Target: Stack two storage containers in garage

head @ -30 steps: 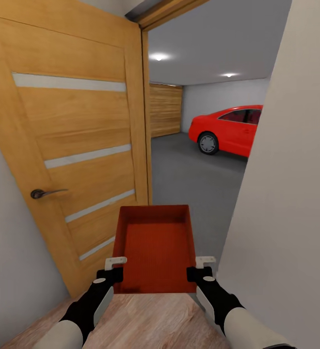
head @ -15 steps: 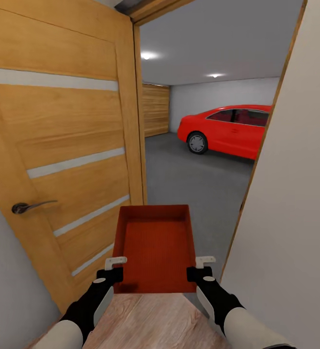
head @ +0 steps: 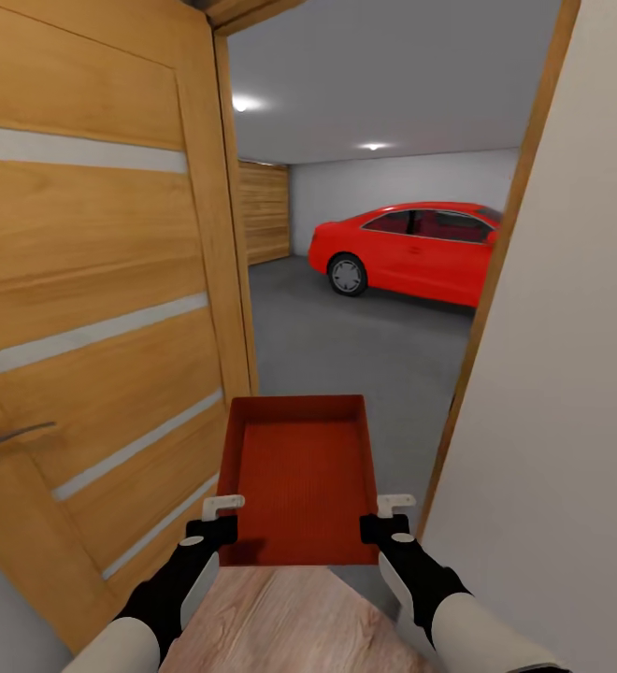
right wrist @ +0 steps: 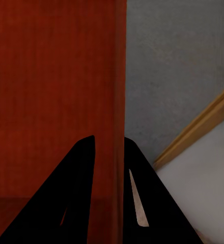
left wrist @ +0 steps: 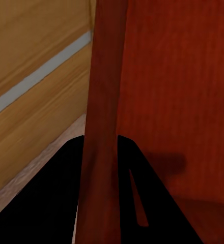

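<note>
One orange-red storage container (head: 299, 477), open-topped and empty, hangs level in front of me, carried between both arms at its near end. My left gripper (head: 221, 520) is shut on its left wall, and the left wrist view shows the fingers (left wrist: 137, 203) astride that wall (left wrist: 104, 101). My right gripper (head: 387, 517) is shut on the right wall, gripped the same way in the right wrist view (right wrist: 112, 101). Ahead through the doorway lies the garage with its dark grey floor (head: 346, 346).
An open wooden door (head: 93, 308) with a lever handle (head: 9, 437) stands close on my left. The door frame (head: 495, 280) and a white wall (head: 570, 393) are close on my right. A red car (head: 411, 248) is parked at the garage's far right. Wood planks (head: 280, 617) lie underfoot.
The whole view has shifted: the door and handle slid left, and more of the garage and car shows through the doorway. Both grippers hold the container as before.
</note>
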You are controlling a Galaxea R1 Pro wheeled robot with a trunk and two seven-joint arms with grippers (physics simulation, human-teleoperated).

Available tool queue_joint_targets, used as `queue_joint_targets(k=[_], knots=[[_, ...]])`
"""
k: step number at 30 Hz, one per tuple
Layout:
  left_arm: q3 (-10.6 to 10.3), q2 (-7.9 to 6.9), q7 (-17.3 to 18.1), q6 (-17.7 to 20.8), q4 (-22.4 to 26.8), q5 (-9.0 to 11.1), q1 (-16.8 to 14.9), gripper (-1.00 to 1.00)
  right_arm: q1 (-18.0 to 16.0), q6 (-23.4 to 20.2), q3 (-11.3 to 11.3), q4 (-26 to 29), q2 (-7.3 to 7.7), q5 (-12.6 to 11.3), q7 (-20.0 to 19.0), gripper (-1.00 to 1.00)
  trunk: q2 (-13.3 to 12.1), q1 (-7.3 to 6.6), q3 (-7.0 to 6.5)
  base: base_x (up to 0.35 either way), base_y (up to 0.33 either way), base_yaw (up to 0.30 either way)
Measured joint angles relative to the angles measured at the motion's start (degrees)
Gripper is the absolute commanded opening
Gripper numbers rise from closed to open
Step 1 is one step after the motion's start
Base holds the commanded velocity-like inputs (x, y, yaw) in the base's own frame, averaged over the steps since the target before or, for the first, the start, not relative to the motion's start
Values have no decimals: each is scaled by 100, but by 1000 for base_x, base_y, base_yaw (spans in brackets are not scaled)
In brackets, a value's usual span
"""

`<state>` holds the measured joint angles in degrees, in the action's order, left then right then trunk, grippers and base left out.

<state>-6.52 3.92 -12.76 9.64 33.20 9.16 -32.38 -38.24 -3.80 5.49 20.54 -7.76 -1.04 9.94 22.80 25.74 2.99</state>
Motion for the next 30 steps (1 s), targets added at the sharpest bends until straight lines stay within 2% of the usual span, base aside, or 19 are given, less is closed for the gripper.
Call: queue_joint_targets(k=[21, 30], knots=[[1, 0, 0, 0, 2, 0, 0, -100, -1, 0, 1, 0, 0, -1, 0, -100, 0, 0, 0, 197, 176, -247], [-14, -1, -1, -19, -17, 24, 1, -100, -1, -3, 12, -3, 6, -6, 0, -100, -1, 2, 0, 30, 25, -33]])
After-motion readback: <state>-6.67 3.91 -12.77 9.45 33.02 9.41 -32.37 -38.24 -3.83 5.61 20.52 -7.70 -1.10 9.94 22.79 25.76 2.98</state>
